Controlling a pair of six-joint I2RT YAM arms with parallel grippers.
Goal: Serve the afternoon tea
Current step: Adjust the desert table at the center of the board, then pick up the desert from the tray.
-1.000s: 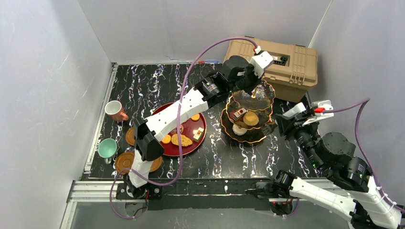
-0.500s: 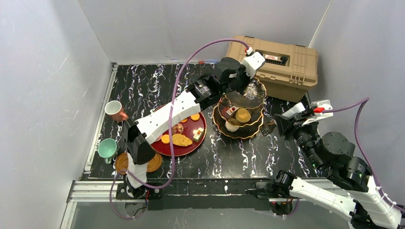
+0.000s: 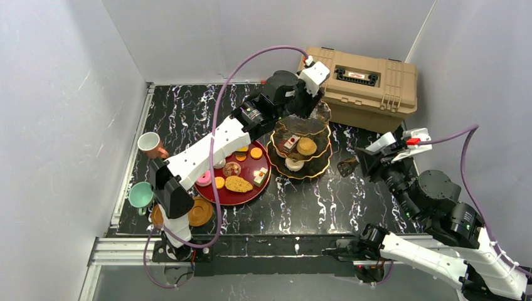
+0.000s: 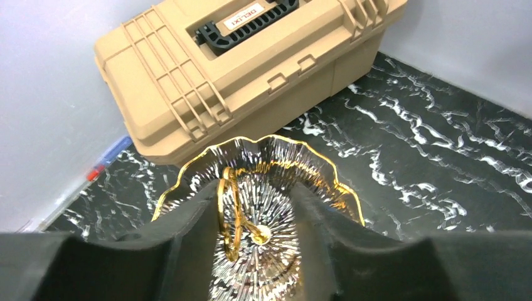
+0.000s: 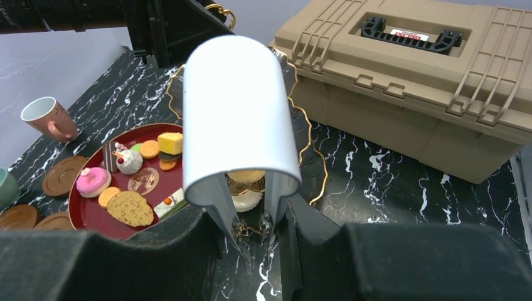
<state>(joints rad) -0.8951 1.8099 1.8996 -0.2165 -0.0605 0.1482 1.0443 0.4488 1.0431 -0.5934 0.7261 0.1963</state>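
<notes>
The three-tier stand sits at mid-table with a few pastries on its lower tiers. Over the last second it has slid toward 9 o'clock, and its bottom rim now lies just beside the red tray. My left gripper has travelled with it. Its jaws are parted either side of the gold ring handle, the gap wider than the ring, so I judge this a release after a pinched drag.

At 1 o'clock from the stand is the tan case, now farther off. At 3 o'clock my right gripper is clamped on the metal tongs, and the move has opened a gap between their tips and the stand. Far out at 9 o'clock wait the pinkish cup, the teal cup and the saucers. The stand being closer should shorten each pastry transfer.
</notes>
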